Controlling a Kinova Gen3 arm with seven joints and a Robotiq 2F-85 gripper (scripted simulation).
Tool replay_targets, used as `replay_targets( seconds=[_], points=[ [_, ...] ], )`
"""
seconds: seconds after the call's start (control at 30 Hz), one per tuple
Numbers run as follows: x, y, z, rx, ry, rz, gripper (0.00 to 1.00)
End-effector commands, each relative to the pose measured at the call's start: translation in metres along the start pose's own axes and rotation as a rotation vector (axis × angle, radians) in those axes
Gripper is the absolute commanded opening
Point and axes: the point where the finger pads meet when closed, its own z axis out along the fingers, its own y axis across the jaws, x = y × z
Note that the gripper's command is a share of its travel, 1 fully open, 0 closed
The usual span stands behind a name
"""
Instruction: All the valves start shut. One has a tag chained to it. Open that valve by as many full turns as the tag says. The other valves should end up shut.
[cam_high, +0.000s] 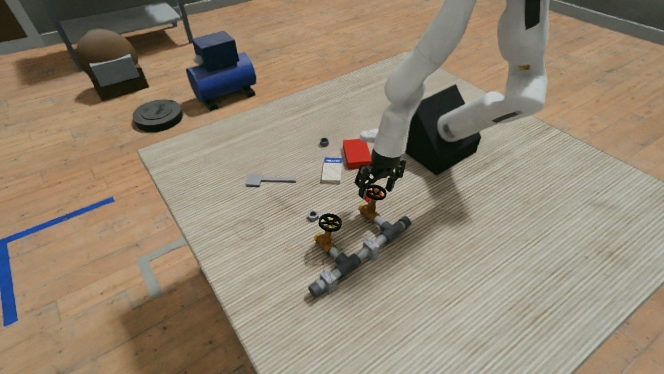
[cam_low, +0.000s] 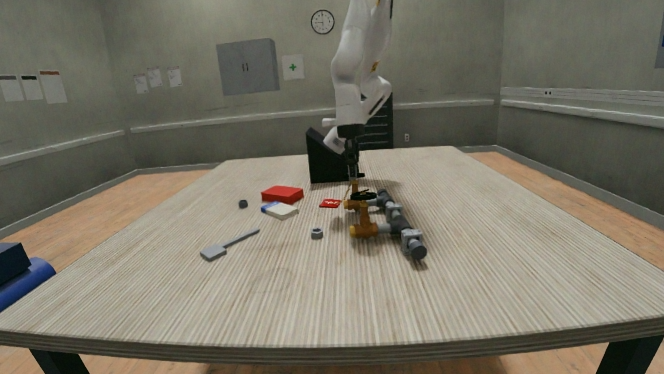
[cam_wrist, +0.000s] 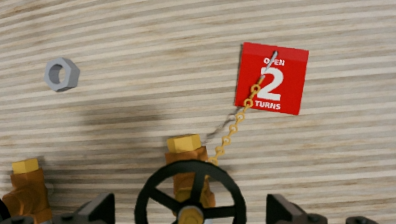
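Observation:
A grey pipe (cam_high: 359, 255) on the table carries two brass valves with black handwheels. The far valve's handwheel (cam_high: 375, 192) has a gold chain (cam_wrist: 235, 122) running to a red tag (cam_wrist: 271, 78) that reads "OPEN 2 TURNS"; the tag also shows in the exterior view (cam_low: 330, 203). My gripper (cam_high: 376, 190) is open, its fingers standing wide on either side of this handwheel (cam_wrist: 191, 196) without gripping it. The near valve's handwheel (cam_high: 330, 224) stands apart to the left, its brass body (cam_wrist: 26, 190) at the wrist view's left edge.
A grey nut (cam_high: 310, 216) lies left of the valves. A red box (cam_high: 356, 153), a white box (cam_high: 332, 170), a grey scraper (cam_high: 270, 179) and a small dark ring (cam_high: 324, 142) lie further back. The arm's black base block (cam_high: 440, 131) stands behind.

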Motion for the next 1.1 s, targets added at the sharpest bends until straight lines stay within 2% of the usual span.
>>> replay_targets(
  seconds=[0.0,0.63,1.07],
  points=[
    [0.0003,-0.0005,-0.0004,0.002,0.001,0.0,1.0],
    [0.0003,-0.0005,-0.0004,0.001,0.001,0.05,1.0],
    [0.0003,-0.0005,-0.0004,0.002,0.0,0.327,1.0]
  ],
)
